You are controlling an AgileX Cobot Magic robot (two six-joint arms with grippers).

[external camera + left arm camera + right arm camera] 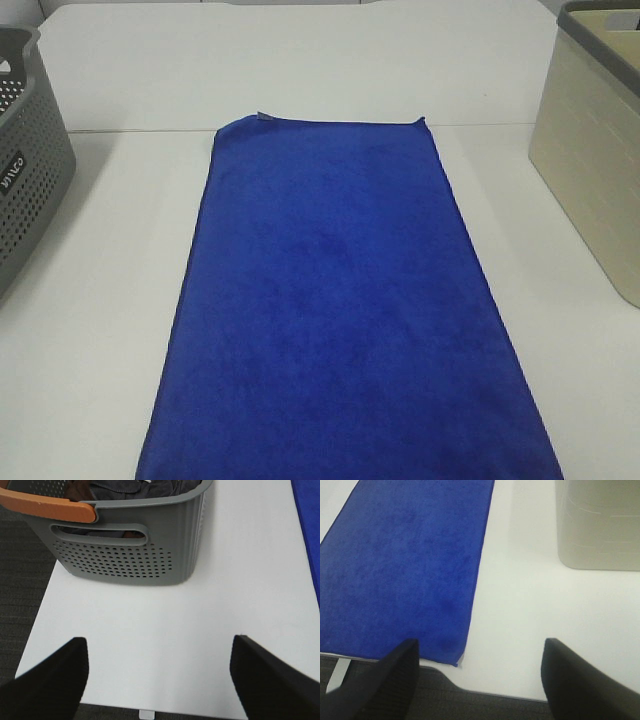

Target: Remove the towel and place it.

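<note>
Clothes (125,487) in grey basket (130,560), left-wrist only

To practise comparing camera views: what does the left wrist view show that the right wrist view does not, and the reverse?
Only the left wrist view shows the grey basket with its orange handle and dark clothes inside. Only the right wrist view shows the beige basket and the towel's near corner at the table edge. Both show the blue towel, the white table and an open gripper: left gripper, right gripper.
</note>
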